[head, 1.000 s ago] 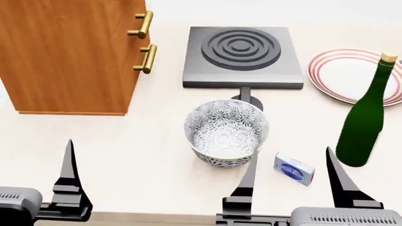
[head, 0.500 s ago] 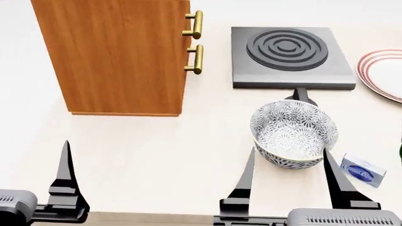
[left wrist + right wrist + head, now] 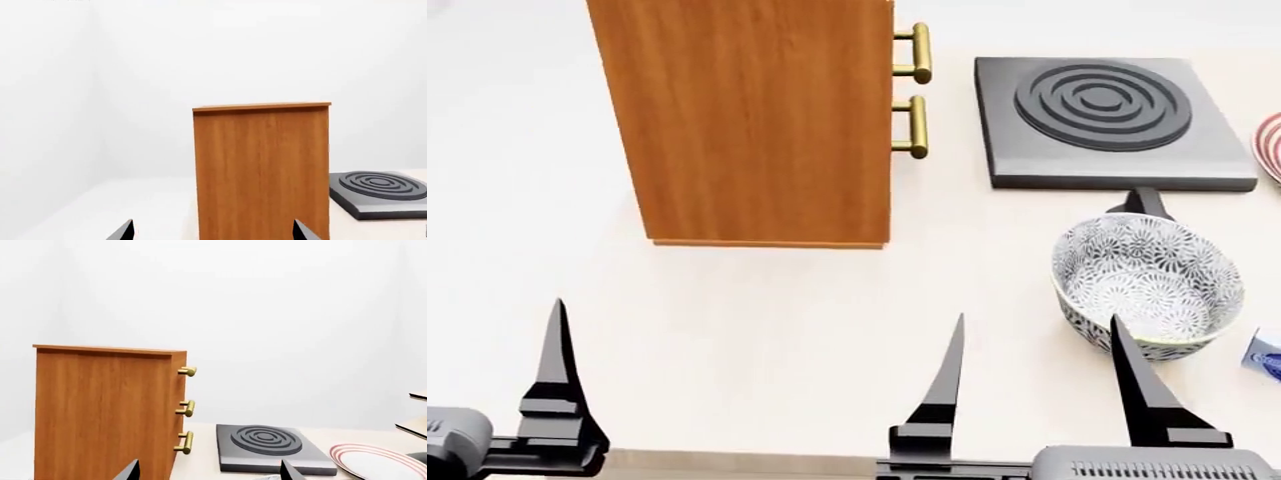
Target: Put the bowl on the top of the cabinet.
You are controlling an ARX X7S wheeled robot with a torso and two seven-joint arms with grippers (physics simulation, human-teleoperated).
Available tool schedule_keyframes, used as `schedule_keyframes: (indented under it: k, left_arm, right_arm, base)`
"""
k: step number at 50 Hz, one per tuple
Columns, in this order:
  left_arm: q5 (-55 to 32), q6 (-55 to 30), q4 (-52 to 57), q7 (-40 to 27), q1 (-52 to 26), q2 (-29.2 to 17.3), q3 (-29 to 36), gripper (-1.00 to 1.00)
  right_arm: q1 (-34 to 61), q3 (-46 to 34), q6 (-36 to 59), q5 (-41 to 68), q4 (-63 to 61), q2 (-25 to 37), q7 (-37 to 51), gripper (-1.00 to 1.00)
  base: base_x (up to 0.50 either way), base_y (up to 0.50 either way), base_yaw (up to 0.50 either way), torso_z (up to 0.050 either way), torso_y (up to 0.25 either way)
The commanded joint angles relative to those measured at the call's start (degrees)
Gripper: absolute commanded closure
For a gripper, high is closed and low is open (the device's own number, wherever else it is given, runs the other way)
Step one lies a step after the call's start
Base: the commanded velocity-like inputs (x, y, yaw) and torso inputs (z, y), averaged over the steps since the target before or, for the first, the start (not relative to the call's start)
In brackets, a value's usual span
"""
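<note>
Head view, left to right. Left gripper: fingers spread wide, empty, low over the table. Cabinet: upright at the table's rear, brass handles on its right face. Right gripper: fingers wide apart, holding nothing. Hob: right of the cabinet. Bowl: upright on the table before the hob, just beyond the right gripper's right finger.

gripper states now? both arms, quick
Left tool: open, holding nothing.
Right tool: open, empty; the grey-patterned white bowl sits free on the table.
</note>
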Motion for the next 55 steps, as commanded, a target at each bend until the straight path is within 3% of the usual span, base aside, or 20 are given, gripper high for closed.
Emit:
schedule_keyframes:
  k: [1, 18, 41, 55]
  left_arm:
    - [-0.35, -0.12, 0.56, -0.48, 0.03, -0.48, 0.06, -1.0]
    - [-1.37, 0.33, 0.6, -1.26, 0.28, -1.45, -0.01, -1.0]
    - [-1.96, 0.47, 0.8, -2.42, 0.27, -2.27, 0.77, -1.0]
    - [-2.31, 0.21, 1.4, -2.86, 0.39, -2.68, 1.27, -1.0]
  right_arm:
    - [0.06, -0.59, 0.17, 0.33, -0.25, 0.56, 0.44, -1.0]
    - [0.14, -1.81, 0.77, 0.42, -0.73, 1.3, 0.87, -1.0]
    - [0.05, -1.44, 0.18, 1.35, -0.32, 1.73, 1.95, -1.0]
    - [-0.47, -0.41, 0.33, 2.86, -1.86, 1.72, 2.88, -1.0]
  base:
    - [0.0, 0.5, 0.0, 0.0, 0.0]
    - [0.01, 0.01, 0.0, 0.0, 0.0]
    - [0.44, 0.13, 0.0, 0.0, 0.0]
    - [0.03, 0.01, 0.0, 0.0, 0.0]
